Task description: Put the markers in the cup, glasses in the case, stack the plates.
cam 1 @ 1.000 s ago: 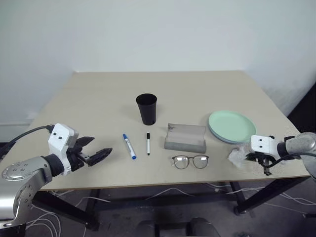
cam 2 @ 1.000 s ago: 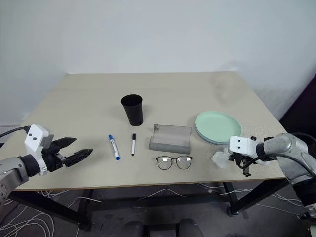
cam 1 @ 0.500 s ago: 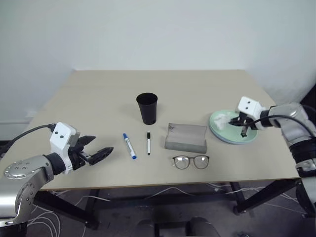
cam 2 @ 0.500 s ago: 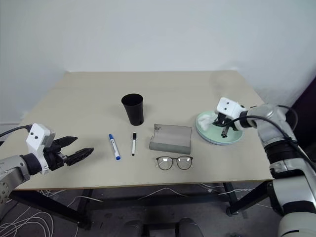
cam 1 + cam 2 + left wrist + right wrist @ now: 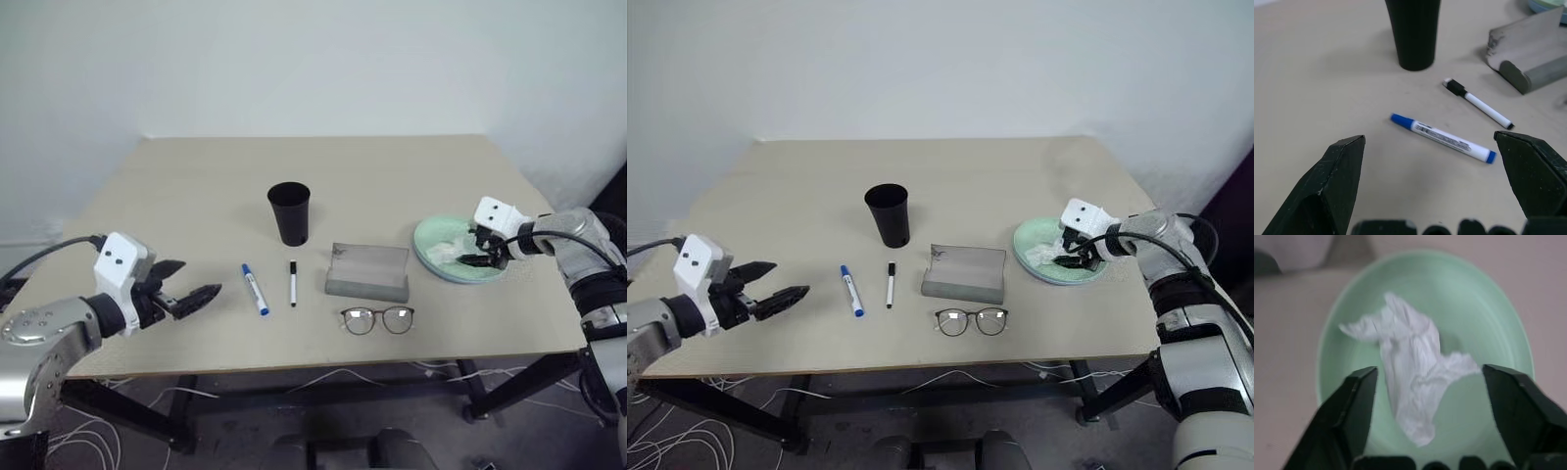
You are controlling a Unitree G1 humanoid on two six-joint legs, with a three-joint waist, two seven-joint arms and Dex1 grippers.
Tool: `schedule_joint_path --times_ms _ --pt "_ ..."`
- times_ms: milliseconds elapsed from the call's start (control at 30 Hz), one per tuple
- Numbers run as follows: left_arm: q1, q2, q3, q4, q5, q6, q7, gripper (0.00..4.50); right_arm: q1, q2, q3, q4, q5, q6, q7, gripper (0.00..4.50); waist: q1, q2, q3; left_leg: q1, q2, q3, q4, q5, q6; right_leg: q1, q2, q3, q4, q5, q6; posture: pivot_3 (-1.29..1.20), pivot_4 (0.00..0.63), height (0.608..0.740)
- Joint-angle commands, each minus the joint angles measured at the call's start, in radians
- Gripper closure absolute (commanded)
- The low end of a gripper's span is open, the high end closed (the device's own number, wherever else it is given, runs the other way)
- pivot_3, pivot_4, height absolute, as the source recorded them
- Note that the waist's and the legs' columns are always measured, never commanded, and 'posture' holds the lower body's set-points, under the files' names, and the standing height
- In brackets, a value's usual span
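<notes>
With plates (image 5: 460,250) stacked, green on top, the eye views show right gripper (image 5: 480,258) over them, markers (image 5: 257,290) beside cup (image 5: 289,212), glasses (image 5: 378,319) before case (image 5: 368,273).
Left wrist: left gripper (image 5: 1436,188) spread wide, facing markers, likely next.
Right wrist: jaws released, tissue (image 5: 1410,363) lying on green plate.

right claw (image 5: 477,257) carried tissue (image 5: 1410,364) from table edge onto green plate (image 5: 490,271), then opened, releasing it.

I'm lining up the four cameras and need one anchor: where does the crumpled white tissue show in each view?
Left eye view: tissue on the green plate, right side of the table.
Right eye view: tissue, same plate, right side.
Left wrist view: not in it.
Right wrist view: tissue at centre.
Shared landmark: the green plate.
</notes>
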Motion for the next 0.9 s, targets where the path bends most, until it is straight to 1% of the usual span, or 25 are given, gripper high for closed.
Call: schedule_joint_path --times_ms 33,133,200,300,367,400,433,533,567,600,667,733,833,900 --pt "-0.053 0.032 -0.018 0.019 0.012 -0.015 -0.021 0.0 0.055 -0.085 -0.093 -0.256 0.175 0.131 0.21 0.83 0.004 0.0 0.0 0.0 0.0 0.0 0.0 0.0 0.0 0.0 0.0 0.0 0.0 0.0 0.0 0.0 0.0 0.74" --pt "-0.108 0.048 -0.075 0.031 0.015 -0.014 -0.048 0.0 0.168 -0.146 -0.121 -0.471 0.281 0.248 0.316 0.83 0.008 -0.001 -0.001 -0.001 0.002 -0.003 0.0 0.0 0.0 0.001 -0.001 -0.003 -0.001 0.0 0.0 0.0 0.0 0.74" --pt "-0.184 0.051 -0.154 0.049 0.029 -0.013 -0.07 0.0 0.241 -0.181 -0.14 -0.588 0.338 0.317 0.348 0.83 0.01 -0.001 -0.001 -0.001 0.001 -0.003 0.0 0.0 0.0 0.002 -0.001 -0.004 -0.001 0.0 0.0 0.0 0.0 0.74" --pt "-0.303 0.025 -0.279 0.074 0.056 -0.023 -0.107 0.0 0.317 -0.218 -0.164 -0.686 0.384 0.368 0.363 0.83 0.013 0.0 0.0 -0.001 -0.001 -0.002 0.003 0.0 0.0 0.003 0.0 -0.004 -0.001 0.0 0.001 0.0 0.0 0.74" --pt "-0.404 -0.02 -0.387 0.101 0.087 -0.038 -0.134 0.0 0.357 -0.237 -0.174 -0.712 0.386 0.372 0.351 0.83 0.013 0.0 0.0 0.001 -0.002 0.0 0.005 0.0 0.0 0.005 0.001 -0.004 0.0 0.0 0.003 0.0 0.0 0.74" --pt "-0.448 -0.044 -0.434 0.115 0.102 -0.045 -0.148 0.0 0.368 -0.244 -0.175 -0.716 0.383 0.371 0.342 0.83 0.013 0.0 0.0 0.002 -0.003 0.001 0.006 0.0 0.001 0.007 0.001 -0.004 0.0 -0.001 0.006 0.0 0.0 0.74" --pt "-0.504 -0.082 -0.498 0.141 0.129 -0.057 -0.162 0.0 0.376 -0.247 -0.179 -0.717 0.38 0.371 0.327 0.83 0.013 0.0 0.0 0.002 -0.003 0.001 0.007 0.0 0.001 0.008 0.001 -0.004 -0.001 -0.002 0.007 0.0 0.0 0.74" --pt "-0.604 -0.154 -0.613 0.207 0.192 -0.077 -0.191 0.0 0.388 -0.249 -0.184 -0.727 0.382 0.38 0.3 0.83 0.013 0.0 0.0 0.003 -0.006 0.001 0.009 0.002 0.003 0.011 0.001 -0.004 -0.001 -0.001 0.009 0.0 0.0 0.74" --pt "-0.634 -0.18 -0.67 0.224 0.224 -0.081 -0.204 0.0 0.398 -0.25 -0.186 -0.736 0.384 0.383 0.291 0.83 0.011 0.0 0.0 0.003 -0.006 0.001 0.009 0.002 0.003 0.011 0.001 -0.003 -0.001 -0.001 0.009 0.0 0.0 0.74" --pt "-0.656 -0.203 -0.72 0.233 0.249 -0.084 -0.217 0.0 0.409 -0.251 -0.187 -0.742 0.382 0.384 0.28 0.83 0.01 0.0 0.0 0.003 -0.006 0.001 0.009 0.002 0.003 0.011 0.001 -0.003 -0.001 -0.001 0.009 0.0 0.0 0.74" --pt "-0.679 -0.232 -0.779 0.242 0.281 -0.09 -0.236 0.0 0.424 -0.252 -0.189 -0.753 0.381 0.386 0.265 0.83 0.006 0.0 0.0 0.002 -0.007 0.001 0.008 0.002 0.003 0.01 0.001 -0.003 -0.001 -0.001 0.01 0.0 0.0 0.74" --pt "-0.69 -0.255 -0.819 0.245 0.303 -0.091 -0.25 0.0 0.435 -0.251 -0.192 -0.764 0.385 0.392 0.253 0.83 0.003 0.0 0.0 0.002 -0.007 0.0 0.007 0.001 0.003 0.01 0.001 -0.002 -0.001 -0.001 0.011 0.0 0.0 0.74" --pt "-0.72 -0.316 -0.915 0.253 0.352 -0.06 -0.257 0.0 0.457 -0.248 -0.197 -0.784 0.387 0.404 0.226 0.83 0.004 0.0 0.0 0.0 -0.008 -0.001 0.007 0.001 0.003 0.009 0.001 -0.002 -0.001 -0.001 0.012 0.0 0.0 0.74" --pt "-0.744 -0.355 -0.95 0.269 0.37 -0.032 -0.258 0.0 0.463 -0.248 -0.198 -0.793 0.391 0.412 0.214 0.83 0.005 0.0 0.0 0.0 -0.008 -0.001 0.008 0.001 0.003 0.009 0.0 -0.002 -0.001 -0.002 0.012 0.0 0.0 0.74"
